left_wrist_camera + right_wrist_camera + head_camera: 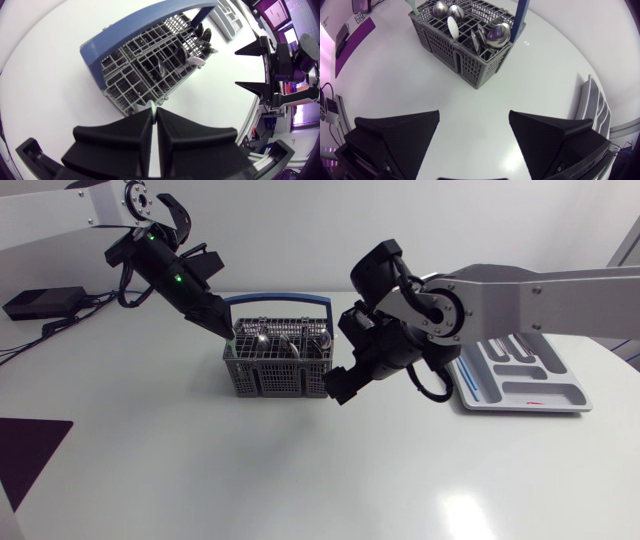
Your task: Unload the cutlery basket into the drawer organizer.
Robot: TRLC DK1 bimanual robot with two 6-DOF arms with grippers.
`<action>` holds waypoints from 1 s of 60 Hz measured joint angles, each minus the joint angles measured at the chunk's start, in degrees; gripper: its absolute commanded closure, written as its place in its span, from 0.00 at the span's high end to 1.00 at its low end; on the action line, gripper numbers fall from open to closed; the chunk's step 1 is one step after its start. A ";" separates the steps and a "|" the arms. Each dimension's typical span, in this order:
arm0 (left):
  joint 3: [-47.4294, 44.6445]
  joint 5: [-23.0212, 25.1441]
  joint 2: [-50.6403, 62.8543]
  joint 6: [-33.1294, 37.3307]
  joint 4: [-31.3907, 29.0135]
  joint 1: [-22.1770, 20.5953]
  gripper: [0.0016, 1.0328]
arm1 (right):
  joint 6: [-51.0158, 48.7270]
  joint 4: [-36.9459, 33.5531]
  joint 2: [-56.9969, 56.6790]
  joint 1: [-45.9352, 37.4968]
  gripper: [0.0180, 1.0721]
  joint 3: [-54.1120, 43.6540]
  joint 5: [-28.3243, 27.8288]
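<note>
Near the middle of the worktop [200, 470] stands the grey cutlery basket [275, 365] with its blue handle [278, 302], steel spoons [497, 32] and a white spoon [452, 25] upright inside. Over its front left corner the left gripper [228, 328] has its fingers pressed together, pinching a thin pale green piece [152, 105]. The right gripper [474, 115] hangs spread wide and empty just beside the basket's right side. Further right, well apart, lies the drawer organizer [520, 375].
</note>
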 measured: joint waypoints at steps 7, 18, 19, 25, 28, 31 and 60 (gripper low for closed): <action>0.00 0.07 -0.46 0.00 -0.44 0.00 0.04 | 0.00 0.00 0.00 0.00 0.95 0.00 0.00; 0.00 0.07 -1.95 0.00 -1.05 0.00 0.04 | 0.00 0.00 -0.02 0.02 0.95 0.00 0.00; 0.00 0.07 -2.14 0.00 -1.07 0.00 0.04 | 0.00 0.00 -0.02 0.02 0.95 0.00 0.00; 0.00 0.07 -3.30 0.00 -1.44 0.00 0.04 | 0.00 -0.02 -0.02 0.02 0.95 0.00 0.02; 0.00 0.07 -3.76 0.00 -1.44 0.00 0.04 | 0.00 0.00 -0.02 0.04 0.95 0.00 0.02; 0.00 0.09 -4.13 0.00 -1.46 0.00 0.04 | 0.00 0.00 -0.02 0.09 0.95 0.00 0.02; -0.02 0.07 -8.70 0.00 -1.49 -0.59 0.04 | 0.00 -0.02 -0.13 0.68 0.95 -0.76 0.02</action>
